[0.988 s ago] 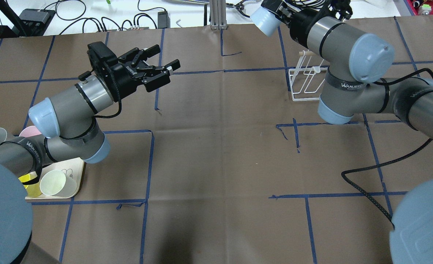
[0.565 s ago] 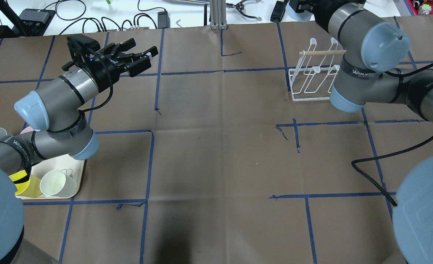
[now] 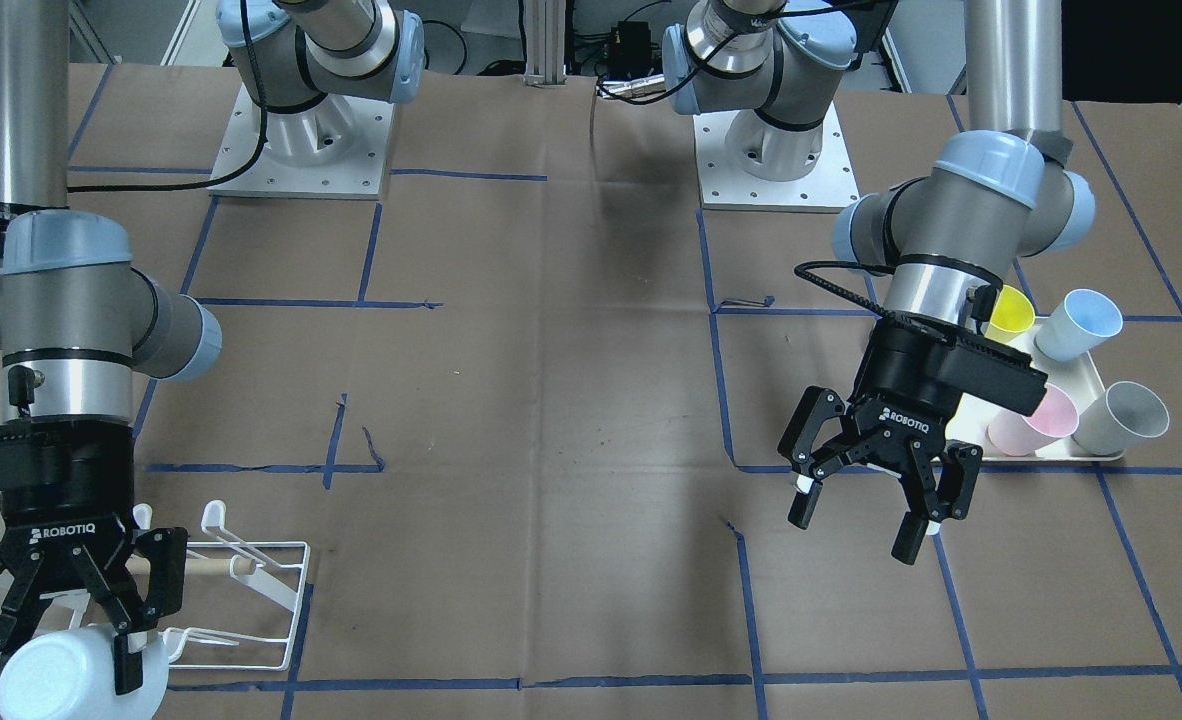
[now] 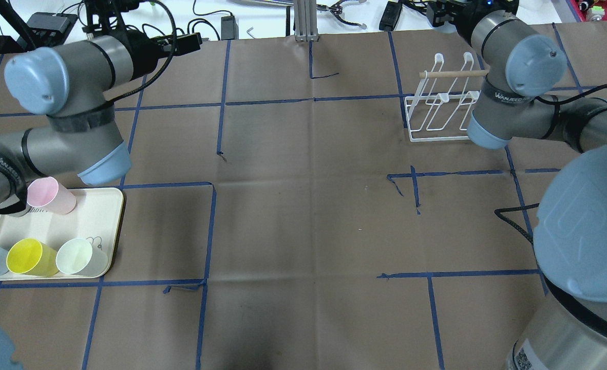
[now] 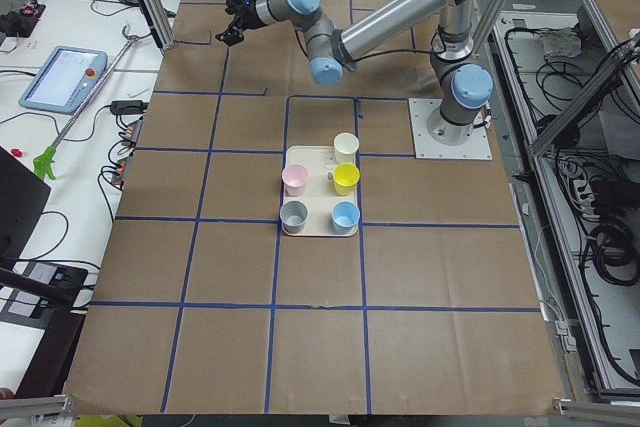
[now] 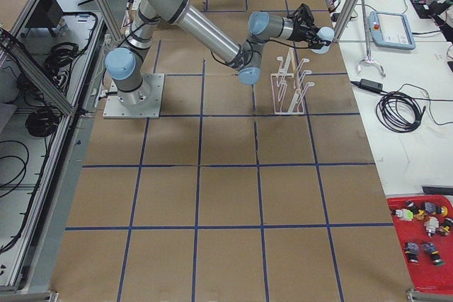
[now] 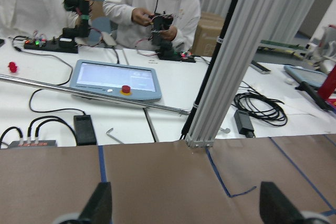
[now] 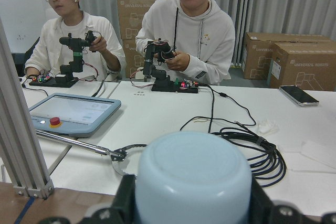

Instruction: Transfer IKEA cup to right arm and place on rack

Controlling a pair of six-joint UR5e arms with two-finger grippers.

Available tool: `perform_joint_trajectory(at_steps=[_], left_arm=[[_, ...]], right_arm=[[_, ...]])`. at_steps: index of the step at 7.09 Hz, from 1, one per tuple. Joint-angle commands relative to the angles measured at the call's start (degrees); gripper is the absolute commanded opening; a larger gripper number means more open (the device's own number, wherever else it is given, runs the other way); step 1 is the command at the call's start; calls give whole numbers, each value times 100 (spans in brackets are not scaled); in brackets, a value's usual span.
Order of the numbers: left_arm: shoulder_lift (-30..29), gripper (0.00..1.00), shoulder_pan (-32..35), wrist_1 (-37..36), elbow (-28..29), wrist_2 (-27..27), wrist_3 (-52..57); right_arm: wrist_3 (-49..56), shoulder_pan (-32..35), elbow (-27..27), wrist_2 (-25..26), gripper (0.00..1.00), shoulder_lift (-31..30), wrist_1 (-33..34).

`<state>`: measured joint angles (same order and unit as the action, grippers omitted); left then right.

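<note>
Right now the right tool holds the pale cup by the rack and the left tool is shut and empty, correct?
Not quite. The left tool is open, not shut: the front-facing view shows its fingers spread. It is empty, and the right tool does hold the pale cup by the rack.

Pale blue cup [image 3: 61, 685] held sideways in the right gripper [image 3: 56, 650], base toward the operators' side. White wire rack [image 4: 439, 97] with wooden dowel [image 4: 452, 74] stands upright near it; cup touches no peg
</note>
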<state>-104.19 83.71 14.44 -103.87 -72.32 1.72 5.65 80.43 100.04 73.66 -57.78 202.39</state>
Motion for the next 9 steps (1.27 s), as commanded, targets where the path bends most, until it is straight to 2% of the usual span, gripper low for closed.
perform_joint_trajectory(at_steps=[1,3,4,5,7,8,9], left_arm=[[363,100,479,3498,1145,-1308,-5],[670,100,480,6478,1727,-1373,-32],[759,100,480,7432,1843,-1364,-32],[847,100,471,7868,1844,-1364,3],[1171,100,253,7951,1555,-1407,134],[1399,100,-131,7952,1258,-1686,631],[1732,100,-727,7934,811,-1715,1028]], right_arm=[[15,-9,147,34,36,134,46],[24,-9,401,43,36,153,46],[24,-18,541,61,36,153,46],[15,-18,673,270,37,144,55],[-89,-18,683,246,99,144,46],[-82,-9,683,289,100,135,20],[-82,-9,675,272,100,118,37]])
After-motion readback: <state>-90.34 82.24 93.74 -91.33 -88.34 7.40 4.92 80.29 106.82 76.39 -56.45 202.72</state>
